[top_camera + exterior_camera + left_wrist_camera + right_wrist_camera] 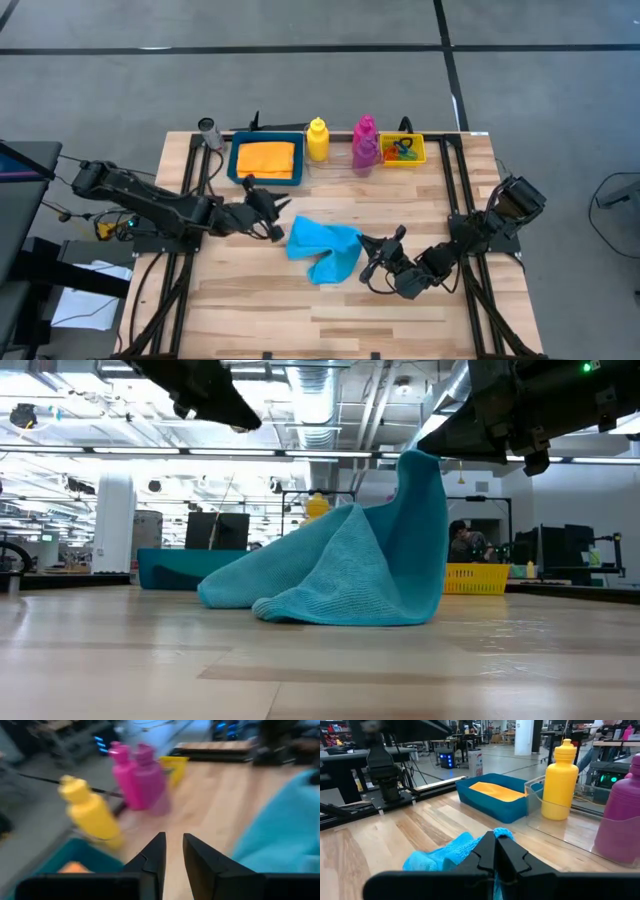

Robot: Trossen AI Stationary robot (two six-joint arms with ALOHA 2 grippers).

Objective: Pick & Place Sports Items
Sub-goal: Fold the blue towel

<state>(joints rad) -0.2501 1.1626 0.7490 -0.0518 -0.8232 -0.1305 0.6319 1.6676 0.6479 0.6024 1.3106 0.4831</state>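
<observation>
My right gripper [372, 254] is clamped shut on one edge of the cyan cloth [324, 247]; the fingers [495, 851] meet with blue fabric pinched between them. From table level that corner is pulled up into a peak, while the rest of the cloth drapes down onto the table [330, 310].

My left gripper [277, 217] hovers off the table, just beside the cloth's other side, near the blue tray [235, 160]. Its fingers [205, 860] stand a narrow slit apart with nothing between them.

Orange cloth [266, 158] lies flat inside the tray. Yellow bottle [317, 139] stands upright beside the tray. Magenta bottle [365, 135] stands upright farther along the back edge, with the purple bottle [364, 155] right against it. Yellow bin [402, 150] sits beside them, holding coloured rings [404, 150]; I cannot count them.

A person [463, 542] shows in the room beyond the table, seen low across it.
</observation>
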